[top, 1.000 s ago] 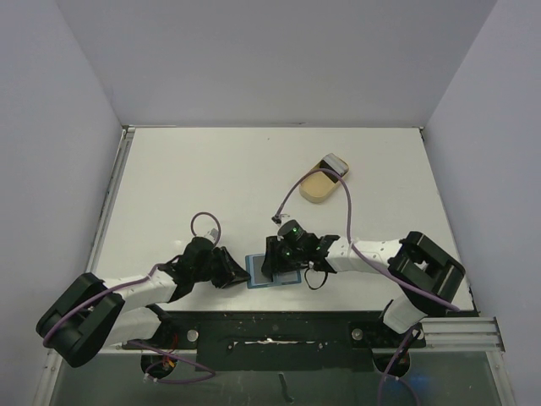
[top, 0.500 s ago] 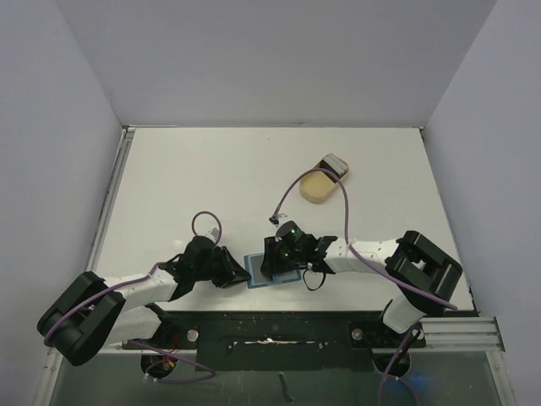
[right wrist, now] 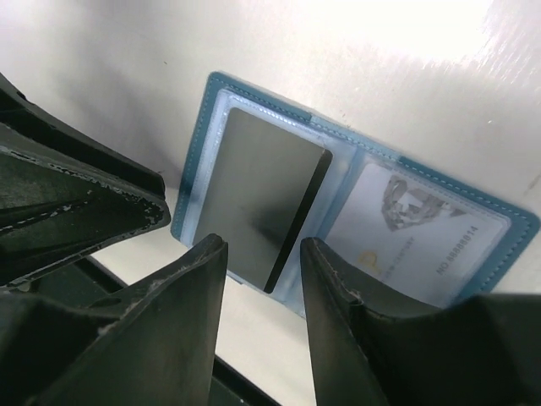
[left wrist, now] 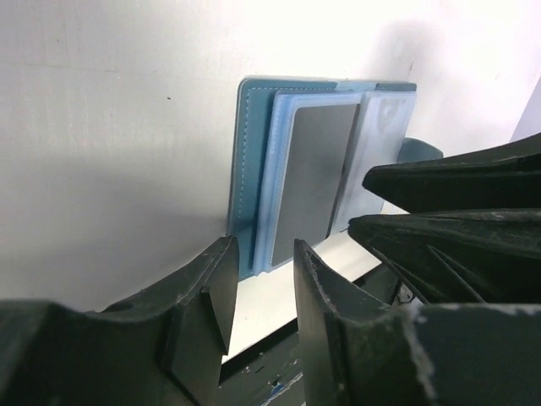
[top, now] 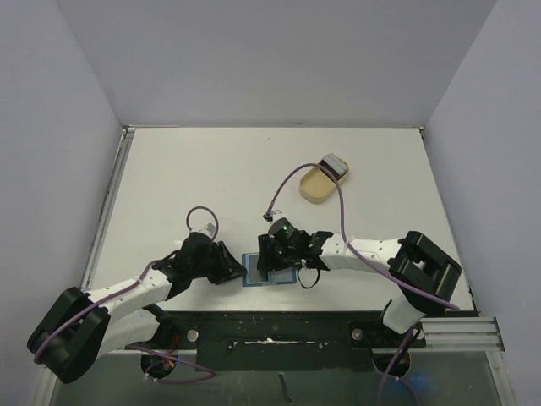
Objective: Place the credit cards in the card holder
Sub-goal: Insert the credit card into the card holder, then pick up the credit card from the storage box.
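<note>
From above the light is even and fairly bright: the white table [top: 211,169] reads clean, the arms throw only short, soft shadows, and the walls look pale lilac-grey with no hot spots. Detail there is small but sharp. In the left wrist view the table fades from bright at the top to grey shadow low on the left. The left gripper [left wrist: 262,254] looms dark and soft-focused, while the card holder [left wrist: 252,169] is crisp. The right wrist view is harsher — glare blows out the table's upper right, a dull sheen lies on the dark credit card [right wrist: 254,194], and the right gripper [right wrist: 262,249] is blurred, near black.
</note>
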Robot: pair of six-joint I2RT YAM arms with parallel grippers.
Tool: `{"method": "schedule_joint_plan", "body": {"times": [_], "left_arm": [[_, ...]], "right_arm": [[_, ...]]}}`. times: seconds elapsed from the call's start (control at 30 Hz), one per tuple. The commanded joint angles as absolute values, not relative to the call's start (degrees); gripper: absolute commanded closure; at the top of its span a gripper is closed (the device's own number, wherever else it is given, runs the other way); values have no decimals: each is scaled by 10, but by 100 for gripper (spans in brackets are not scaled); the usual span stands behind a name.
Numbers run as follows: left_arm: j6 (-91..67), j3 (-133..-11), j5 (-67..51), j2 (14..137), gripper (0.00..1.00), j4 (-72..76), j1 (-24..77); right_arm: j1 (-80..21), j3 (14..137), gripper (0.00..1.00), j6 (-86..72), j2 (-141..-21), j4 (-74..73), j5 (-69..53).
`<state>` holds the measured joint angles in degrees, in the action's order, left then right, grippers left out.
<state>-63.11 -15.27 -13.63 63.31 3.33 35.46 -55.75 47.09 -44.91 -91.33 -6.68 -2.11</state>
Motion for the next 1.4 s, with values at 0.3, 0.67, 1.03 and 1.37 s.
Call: {"method": "schedule_joint_plan", "body": {"times": [0.3,0.67,1.03,1.37], "left_arm": [[-529,-248,-84,553,45,-72,351],[-460,-288,-139,499,35,-98,344],[-433,-298,-132,468,35,-140,321],[-446,-280,-150,456,35,-128,302]], "right_arm": [[-425,612,51,-264,-854,-203,75],[-279,806,49,-42,-1002,-265,269],[-223,937,48,92,-1145,-237,298],[-212,980,48,132,-1199,-234,283]]}}
